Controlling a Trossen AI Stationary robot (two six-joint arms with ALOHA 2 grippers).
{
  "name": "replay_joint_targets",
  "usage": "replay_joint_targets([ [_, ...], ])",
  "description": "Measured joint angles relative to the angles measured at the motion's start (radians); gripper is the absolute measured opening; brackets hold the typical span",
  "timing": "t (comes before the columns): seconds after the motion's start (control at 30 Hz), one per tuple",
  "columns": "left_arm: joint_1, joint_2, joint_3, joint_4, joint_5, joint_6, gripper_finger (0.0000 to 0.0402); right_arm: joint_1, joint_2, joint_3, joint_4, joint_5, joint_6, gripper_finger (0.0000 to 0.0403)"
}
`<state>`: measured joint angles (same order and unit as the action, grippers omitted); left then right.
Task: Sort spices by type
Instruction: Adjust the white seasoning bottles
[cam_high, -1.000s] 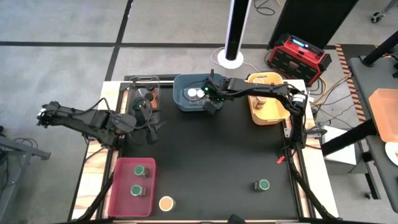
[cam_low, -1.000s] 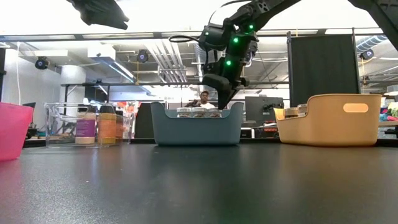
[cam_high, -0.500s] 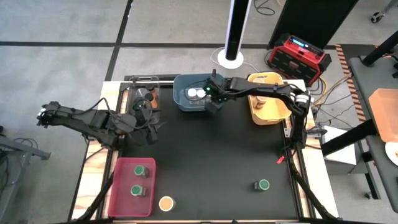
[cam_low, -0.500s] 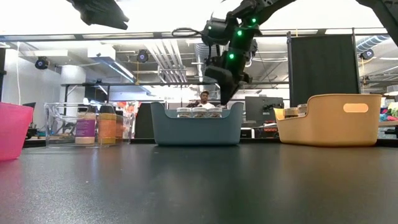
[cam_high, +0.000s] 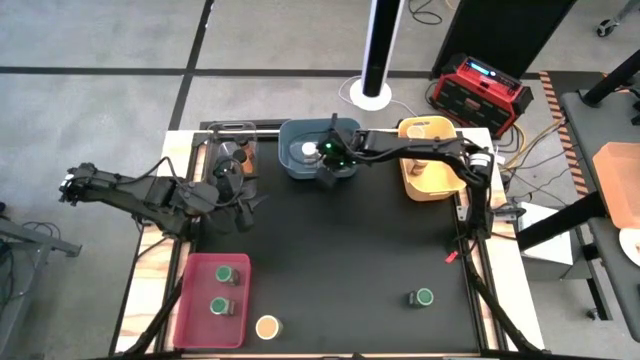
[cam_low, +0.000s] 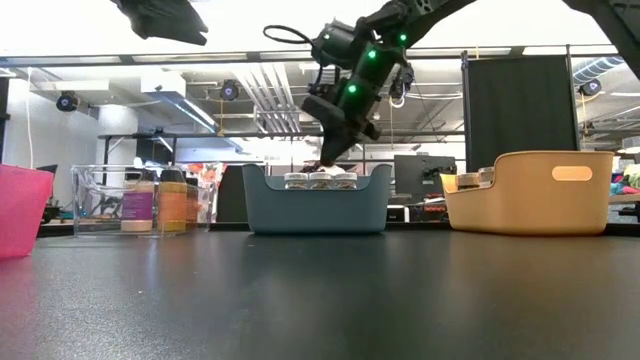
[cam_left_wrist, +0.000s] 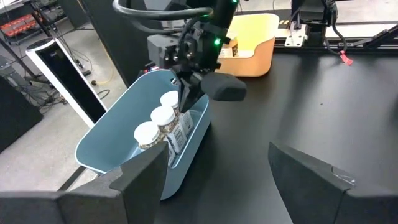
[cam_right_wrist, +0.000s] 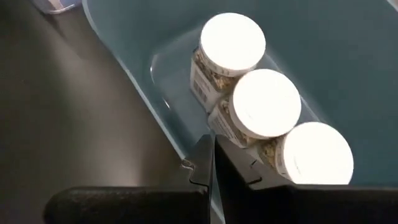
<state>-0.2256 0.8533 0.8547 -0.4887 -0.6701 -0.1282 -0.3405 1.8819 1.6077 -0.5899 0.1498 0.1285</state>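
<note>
High view: right gripper (cam_high: 326, 168) (jaws clenched, empty) over blue bin (cam_high: 292, 165) with white-lid jars (cam_left_wrist: 163, 116); left gripper (cam_high: 243, 205), jaws released, beside clear bin (cam_high: 217, 160).

The jar labels (cam_right_wrist: 202, 84) are too small to read, no other text

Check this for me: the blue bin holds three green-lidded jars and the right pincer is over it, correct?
Not quite: the three jars in the blue bin have white lids, not green, as the right wrist view shows. The right pincer is indeed over that bin.
</note>
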Motion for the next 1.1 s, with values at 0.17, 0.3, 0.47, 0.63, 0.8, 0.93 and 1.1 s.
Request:
replay_joint_targets([
  [0.17, 0.0, 0.0, 0.0, 0.001, 0.0, 0.0, 0.0261, 0.0, 0.017, 0.0, 0.054, 0.0, -0.016, 0.0009],
  [0.3, 0.0, 0.0, 0.0, 0.0, 0.0, 0.0, 0.0261, 0.0, 0.029, 0.0, 0.061, 0.011, -0.017, 0.0009],
  [0.47, 0.0, 0.0, 0.0, 0.0, 0.0, 0.0, 0.0261, 0.0, 0.053, 0.0, 0.071, 0.012, -0.017, 0.0009],
  [0.63, 0.0, 0.0, 0.0, 0.0, 0.0, 0.0, 0.0261, 0.0, 0.06, 0.0, 0.076, 0.061, -0.028, 0.0009],
  [0.8, 0.0, 0.0, 0.0, -0.001, 0.0, 0.0, 0.0261, -0.004, 0.06, 0.001, 0.078, 0.062, -0.037, 0.0009],
  [0.93, 0.0, 0.0, 0.0, -0.002, 0.0, 0.001, 0.0261, -0.008, 0.06, 0.0, 0.079, 0.062, -0.037, 0.0009],
  [1.1, 0.0, 0.0, 0.0, -0.002, 0.0, 0.0, 0.0261, -0.013, 0.06, 0.001, 0.08, 0.062, -0.044, 0.0009],
])
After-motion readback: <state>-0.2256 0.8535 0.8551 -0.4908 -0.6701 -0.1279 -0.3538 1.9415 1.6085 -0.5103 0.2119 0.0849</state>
